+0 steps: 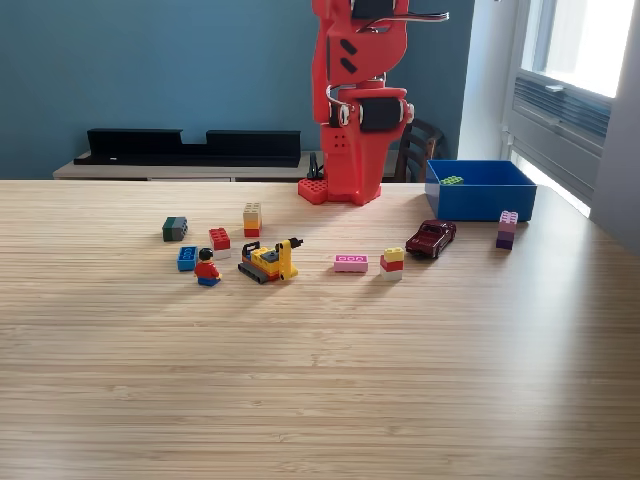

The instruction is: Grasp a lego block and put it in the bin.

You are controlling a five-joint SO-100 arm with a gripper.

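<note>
Several lego blocks lie on the wooden table: a pink one [350, 263], a red-and-yellow stack [392, 263], a purple stack [507, 230], a red one [220, 239], a blue one [187, 258] and a dark green one [175, 228]. The blue bin [480, 206] stands at the back right of the exterior view, with a green block [452, 180] inside. My red gripper [362, 185] hangs pointing down in front of the arm's base, left of the bin. It blends with the red base behind it, so I cannot make out its jaws. Nothing shows in it.
A tan-and-red stack [252, 219], a toy figure [207, 268], a yellow toy vehicle [270, 261] and a dark red toy car [431, 238] also sit on the table. The red arm base [340, 190] stands at the far edge, with a chair [417, 148] behind it.
</note>
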